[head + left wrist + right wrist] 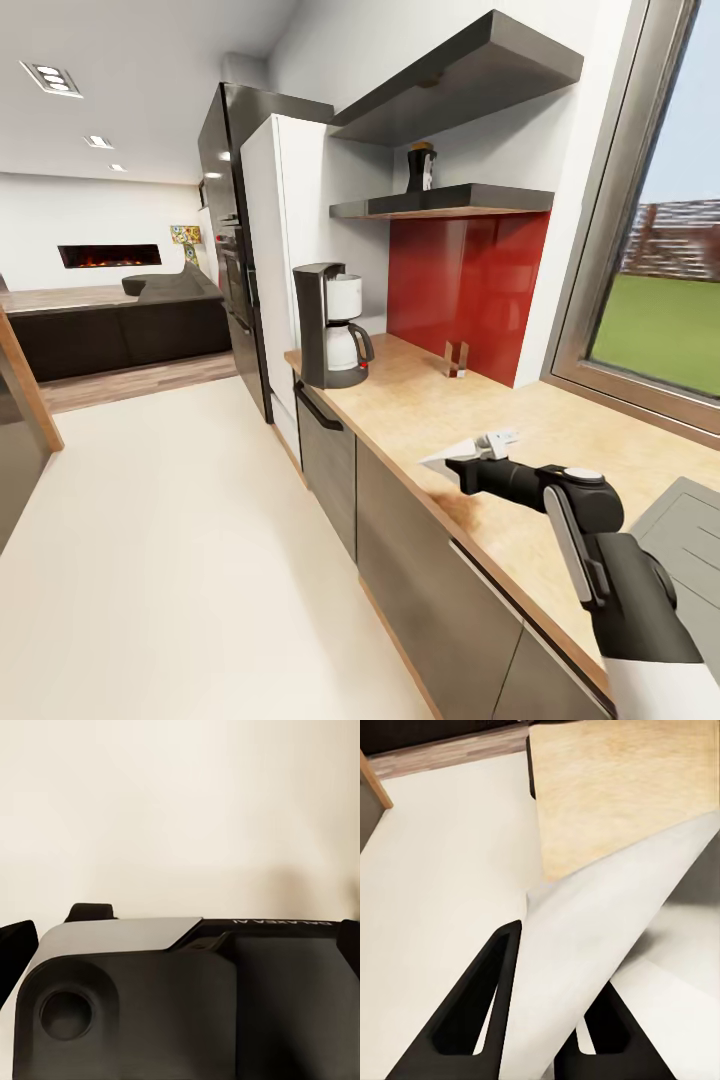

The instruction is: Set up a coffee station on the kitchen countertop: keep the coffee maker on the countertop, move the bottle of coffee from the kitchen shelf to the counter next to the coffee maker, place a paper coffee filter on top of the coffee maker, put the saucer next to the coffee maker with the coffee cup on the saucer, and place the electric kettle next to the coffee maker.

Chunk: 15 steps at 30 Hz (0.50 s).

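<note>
Along the right side of the kitchen runs the countertop (420,395), a light wood-grain surface above dark grey cabinets (400,540), and a part of the grey sink (690,530) is seen at its near end. At the far end of this worktop stands the coffee maker (332,326), upright, with its white carafe and black handle turned to the right, just beside the tall white cabinet (285,250). Behind the counter is a red wall panel (470,280), and in front of it a small clear object (456,358) stands on the wood; I cannot tell what it is. Above the panel hangs the kitchen shelf (445,203), a dark slab with a thin wooden underside, and on it stands the bottle of coffee (421,167), dark with a brownish lid. One more dark shelf (460,80) is higher on the wall. The right gripper (470,462) is stretched over the front edge of the countertop, well apart from the coffee maker, and its jaws are closed on the paper coffee filter (446,456), whose white pointed tip goes out toward the floor side. From the right wrist camera the paper coffee filter (592,945) is a white sheet pressed between the two black fingers (472,1005), with the counter edge and the pale floor (442,870) behind it. The left wrist camera looks at a dark and grey body part of the robot (187,997) before a plain pale background, so for the left gripper I cannot tell if the jaws are open or closed
</note>
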### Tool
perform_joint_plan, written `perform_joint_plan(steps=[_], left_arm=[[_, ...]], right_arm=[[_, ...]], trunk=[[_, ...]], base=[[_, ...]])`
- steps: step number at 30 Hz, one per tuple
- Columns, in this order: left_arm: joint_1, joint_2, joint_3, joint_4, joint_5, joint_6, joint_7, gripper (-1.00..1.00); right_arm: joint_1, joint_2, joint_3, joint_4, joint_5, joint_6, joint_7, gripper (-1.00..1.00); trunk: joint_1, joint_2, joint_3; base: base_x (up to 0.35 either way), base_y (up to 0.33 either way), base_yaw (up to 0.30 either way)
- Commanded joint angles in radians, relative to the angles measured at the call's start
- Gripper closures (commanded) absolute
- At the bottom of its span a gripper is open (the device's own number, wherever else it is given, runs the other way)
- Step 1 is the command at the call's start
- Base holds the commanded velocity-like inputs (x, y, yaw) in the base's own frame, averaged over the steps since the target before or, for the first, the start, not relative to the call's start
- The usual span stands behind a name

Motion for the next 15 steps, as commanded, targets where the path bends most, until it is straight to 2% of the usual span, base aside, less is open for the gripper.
perform_joint_plan(steps=[1, 7, 15], left_arm=[[0.0, 0.0, 0.003, -0.001, 0.001, -0.001, 0.0, -1.0], [0.0, 0.0, 0.002, -0.001, 0.001, -0.001, 0.0, -1.0], [0.0, 0.0, 0.003, -0.001, 0.001, -0.001, 0.0, -1.0]], right_arm=[[-0.001, 0.0, -0.006, -0.001, -0.003, 0.007, 0.0, 1.0], [-0.001, 0.0, -0.022, -0.001, -0.002, 0.005, -0.049, 1.0], [-0.001, 0.0, -0.025, -0.001, -0.002, 0.005, -0.058, 1.0]], trunk=[[0.0, -0.001, -0.001], [0.0, -0.001, -0.001], [0.0, -0.001, -0.001]], base=[[0.0, 0.0, 0.0], [0.0, 0.0, 0.0], [0.0, 0.0, 0.0]])
